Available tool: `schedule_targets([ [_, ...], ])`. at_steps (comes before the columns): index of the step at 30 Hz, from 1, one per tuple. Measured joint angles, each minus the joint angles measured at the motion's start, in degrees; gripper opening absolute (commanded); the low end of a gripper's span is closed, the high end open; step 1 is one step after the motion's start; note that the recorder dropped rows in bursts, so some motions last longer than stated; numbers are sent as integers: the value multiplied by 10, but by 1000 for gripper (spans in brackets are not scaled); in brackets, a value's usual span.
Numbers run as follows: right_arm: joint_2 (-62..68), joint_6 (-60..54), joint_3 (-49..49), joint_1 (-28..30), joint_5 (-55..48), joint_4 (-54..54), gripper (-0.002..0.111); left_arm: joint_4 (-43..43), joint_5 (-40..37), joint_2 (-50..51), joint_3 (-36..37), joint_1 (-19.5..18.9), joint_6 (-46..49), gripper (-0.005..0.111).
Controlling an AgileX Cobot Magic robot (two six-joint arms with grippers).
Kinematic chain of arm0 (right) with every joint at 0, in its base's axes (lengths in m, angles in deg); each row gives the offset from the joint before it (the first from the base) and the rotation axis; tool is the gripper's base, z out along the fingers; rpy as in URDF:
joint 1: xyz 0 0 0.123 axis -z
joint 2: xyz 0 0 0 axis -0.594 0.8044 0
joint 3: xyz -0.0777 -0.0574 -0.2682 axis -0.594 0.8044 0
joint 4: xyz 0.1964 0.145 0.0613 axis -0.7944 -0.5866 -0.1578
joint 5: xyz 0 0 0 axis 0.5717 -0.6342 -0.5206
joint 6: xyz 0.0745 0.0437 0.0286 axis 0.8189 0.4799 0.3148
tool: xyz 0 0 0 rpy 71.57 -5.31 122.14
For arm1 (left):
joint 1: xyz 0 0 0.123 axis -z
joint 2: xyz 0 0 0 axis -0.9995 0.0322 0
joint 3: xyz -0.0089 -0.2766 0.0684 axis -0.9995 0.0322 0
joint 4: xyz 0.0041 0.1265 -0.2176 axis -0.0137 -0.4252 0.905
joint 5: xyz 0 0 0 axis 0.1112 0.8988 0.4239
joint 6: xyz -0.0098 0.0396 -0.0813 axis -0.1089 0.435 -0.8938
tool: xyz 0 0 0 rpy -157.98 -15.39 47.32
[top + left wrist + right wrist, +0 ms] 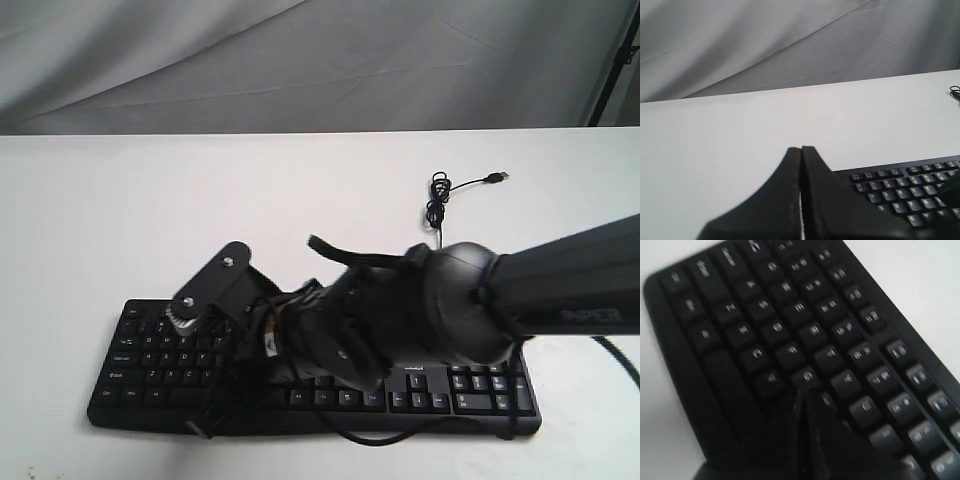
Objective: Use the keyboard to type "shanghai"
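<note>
Keyboard [470, 395] lies flat on the white worktop [100, 220] right under the right tool [801, 392], whose jaws are pressed together with the tip by the G key [807, 375], while the left tool [801, 150], jaws also together, has the keyboard's end beside it.

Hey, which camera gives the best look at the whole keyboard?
The exterior view: the keyboard shows end to end, though the arm hides its middle. The right wrist view shows only the left part, blurred; the left wrist view only one corner.
</note>
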Motion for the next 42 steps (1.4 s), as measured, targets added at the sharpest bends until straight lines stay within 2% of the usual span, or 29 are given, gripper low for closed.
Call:
schedule_targets([
  [5,-13,1,49,7,25,-9,0,0,0,0,0,0,0,0],
  [42,2,-5,51,7,61,-14,0,0,0,0,0,0,0,0],
])
